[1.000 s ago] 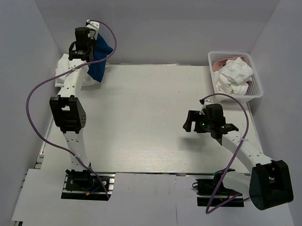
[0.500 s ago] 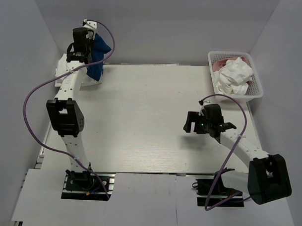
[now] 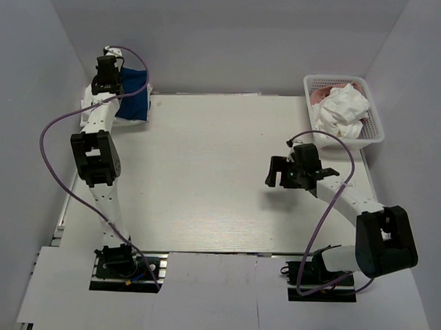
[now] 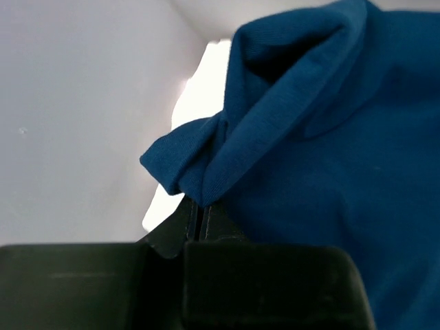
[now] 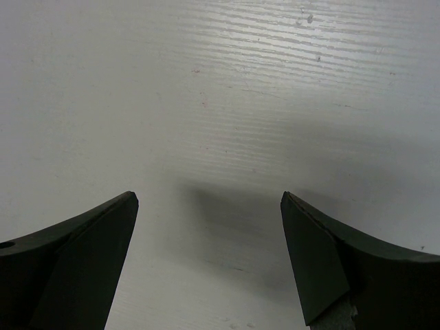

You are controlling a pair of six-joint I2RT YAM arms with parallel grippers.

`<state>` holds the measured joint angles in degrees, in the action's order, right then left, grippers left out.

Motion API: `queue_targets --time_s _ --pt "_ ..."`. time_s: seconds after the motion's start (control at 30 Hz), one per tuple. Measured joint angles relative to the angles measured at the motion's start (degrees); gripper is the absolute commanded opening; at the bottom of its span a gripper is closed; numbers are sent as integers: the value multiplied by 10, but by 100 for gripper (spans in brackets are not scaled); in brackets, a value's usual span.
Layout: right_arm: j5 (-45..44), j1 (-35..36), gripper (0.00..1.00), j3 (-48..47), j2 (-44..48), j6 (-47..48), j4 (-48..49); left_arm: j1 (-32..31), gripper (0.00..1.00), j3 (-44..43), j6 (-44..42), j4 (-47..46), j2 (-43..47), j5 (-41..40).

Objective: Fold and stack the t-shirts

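Observation:
A navy blue t-shirt [image 3: 133,98] hangs and drapes at the table's far left corner, over a white folded t-shirt [image 3: 85,107]. My left gripper [image 3: 106,65] is shut on a bunched fold of the navy cloth [image 4: 227,158], pinched between its fingertips [image 4: 199,206]. White cloth [image 4: 199,82] shows past the fold. My right gripper [image 3: 279,174] hovers over the bare table right of centre. In its wrist view the right gripper [image 5: 210,203] stands wide open with nothing between its fingers. More t-shirts, white [image 3: 343,108] and dusty pink [image 3: 324,91], lie crumpled in the basket.
A white lattice basket [image 3: 375,133] stands at the back right corner. Grey walls close in the left, back and right sides. The pale wooden table [image 3: 205,179] spreads between the two arms. Purple cables loop off both arms.
My left gripper has swung left toward the back corner with the navy t-shirt, which now spreads lower over the white one. The right arm's elbow drew in slightly; its gripper stayed open.

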<state>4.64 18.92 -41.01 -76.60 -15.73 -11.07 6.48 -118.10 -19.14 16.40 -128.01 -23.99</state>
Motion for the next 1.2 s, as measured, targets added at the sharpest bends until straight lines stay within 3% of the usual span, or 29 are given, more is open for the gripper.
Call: queue_targets --time_s 0.57,0.63,0.67,0.7,0.73,0.77,1.07,1.2 --pt "0 1 90 -43 -45 -2 -23 67 1 -55 50 -10 -81 39" --pt "0 1 90 -43 -45 -2 -24 70 16 -64 54 -13 -87 39" --pt "0 1 90 -43 -45 -2 -24 71 31 -66 56 -14 -88 40" --pt "0 1 90 -43 -45 -2 -24 72 63 -68 57 -14 -89 40" --pt "0 1 90 -43 -45 -3 -24 73 87 -70 57 -16 -90 38" --pt "0 1 90 -43 -45 -3 -24 73 100 -71 60 -18 -90 37" --pt "-2 1 90 -43 -43 -5 -24 80 100 -67 112 -21 -82 0" --pt "-5 1 90 -32 -15 -19 -7 77 100 -2 159 3 -19 6"
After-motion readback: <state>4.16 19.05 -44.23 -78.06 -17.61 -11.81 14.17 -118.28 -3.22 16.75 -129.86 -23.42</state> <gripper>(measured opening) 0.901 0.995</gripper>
